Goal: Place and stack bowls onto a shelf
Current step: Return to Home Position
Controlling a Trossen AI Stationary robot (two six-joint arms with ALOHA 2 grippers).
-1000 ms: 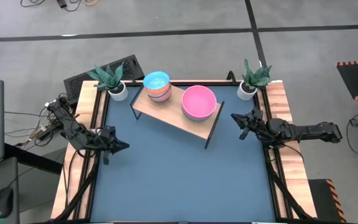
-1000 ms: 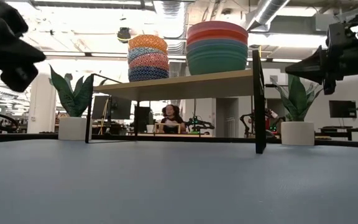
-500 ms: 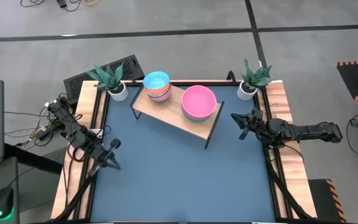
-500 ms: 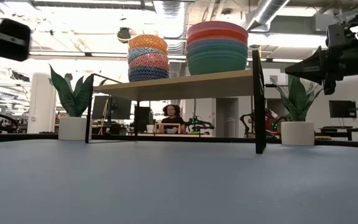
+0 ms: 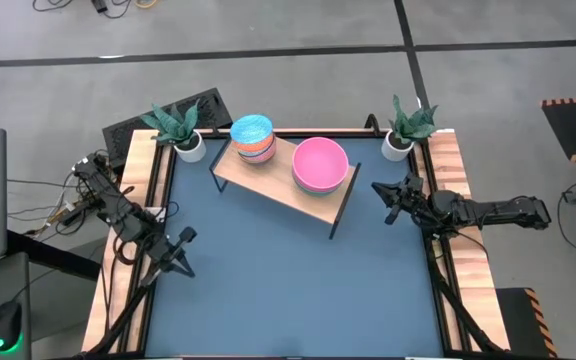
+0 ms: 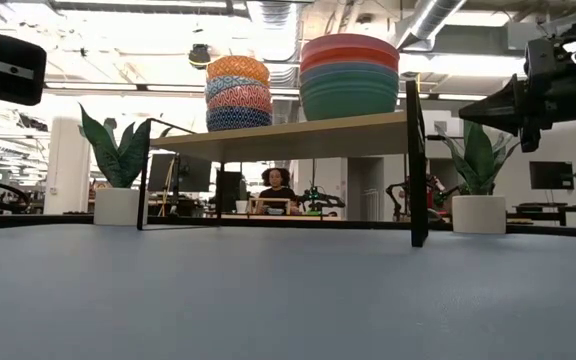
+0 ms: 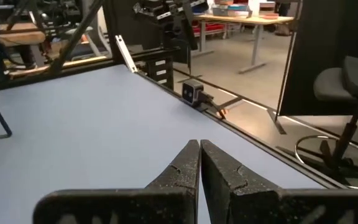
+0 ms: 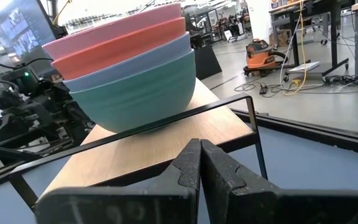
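High view: a light wooden shelf (image 5: 268, 184) on thin black legs sits askew at the far end of a blue table (image 5: 288, 290), between two small potted plants (image 5: 176, 128). All the bowls in sight are on it, in two stacks side by side. The stack of small patterned bowls (image 5: 253, 138) stands at the left end and shows a light blue bowl on top. The stack of large plain bowls (image 5: 320, 165) stands at the right end, with green at the bottom, then blue-grey, then red-pink, and pink on top. Nesting them this way seems to be what lets every bowl fit on a board wide enough for only two.

The left gripper (image 5: 182, 262) hangs near the table's left rail, well apart from the shelf. Its fingers are pressed together on nothing, and it points toward the front edge. The right gripper (image 5: 380, 190) hovers just beside the shelf's right end, aimed at the large stack. It is likewise clenched and empty.

With nothing gripped and no bowl seen off the shelf, the stacking looks finished. Both arms appear parked at the sides so they cannot knock the stacks. The right one, being nearer, carries more risk of bumping the shelf.
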